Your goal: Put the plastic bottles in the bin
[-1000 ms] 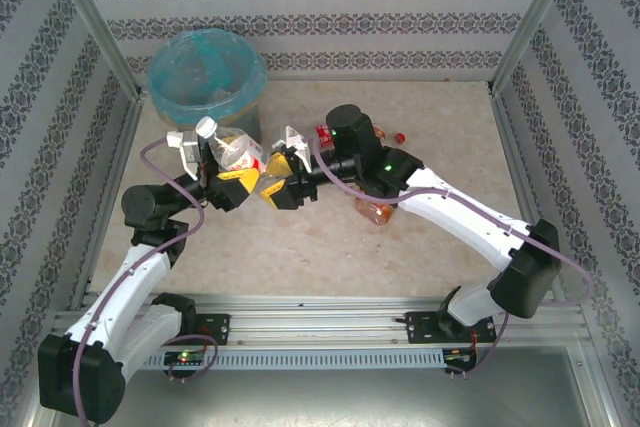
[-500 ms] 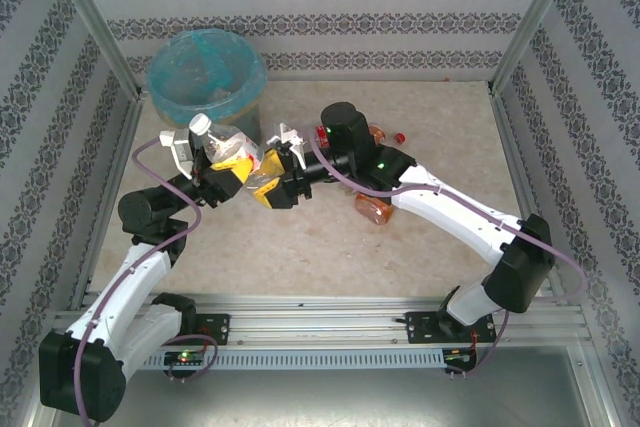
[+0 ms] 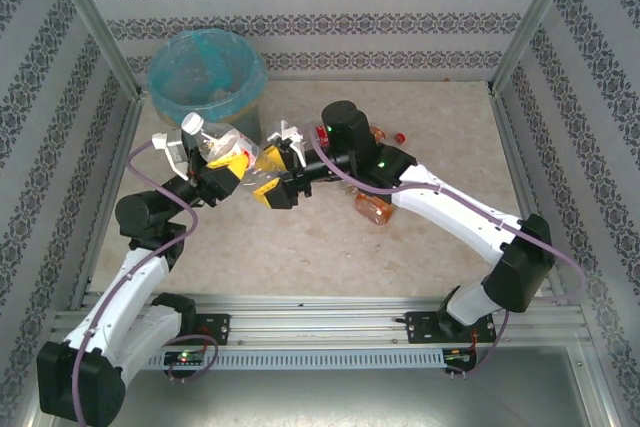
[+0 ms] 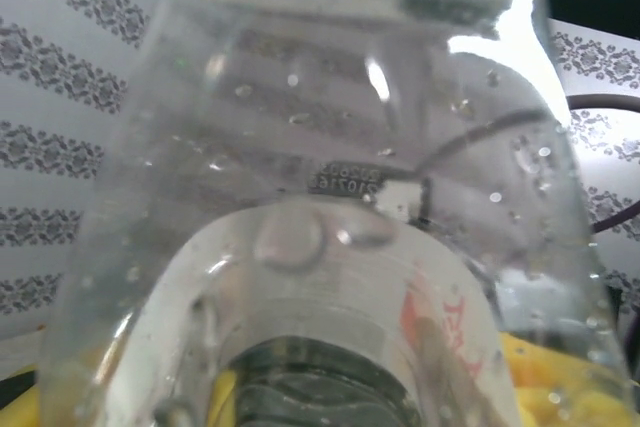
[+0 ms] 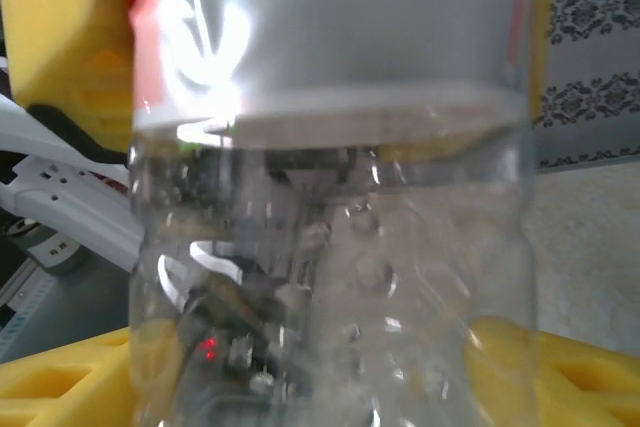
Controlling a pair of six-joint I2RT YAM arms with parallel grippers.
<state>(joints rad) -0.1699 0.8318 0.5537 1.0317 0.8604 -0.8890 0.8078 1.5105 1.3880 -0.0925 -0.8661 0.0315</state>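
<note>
Clear plastic bottle (image 3: pixel 222 145) seen from above: it slants with its white cap towards the bin (image 3: pixel 160 87), close by. The left gripper (image 3: pixel 228 157), the nearer arm, is clamped on it, and the right gripper (image 3: pixel 263 177) sits at its base. Left wrist: the bottle fills the space between the yellow pads (image 4: pixel 560 377). Right wrist: can't tell whether those jaws grip.

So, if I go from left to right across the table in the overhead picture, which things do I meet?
The clear bottle held in the air → nearer orange bottle, lying down → small red cap. The bin shares the clear bottle's stretch, so it is left out.
</note>
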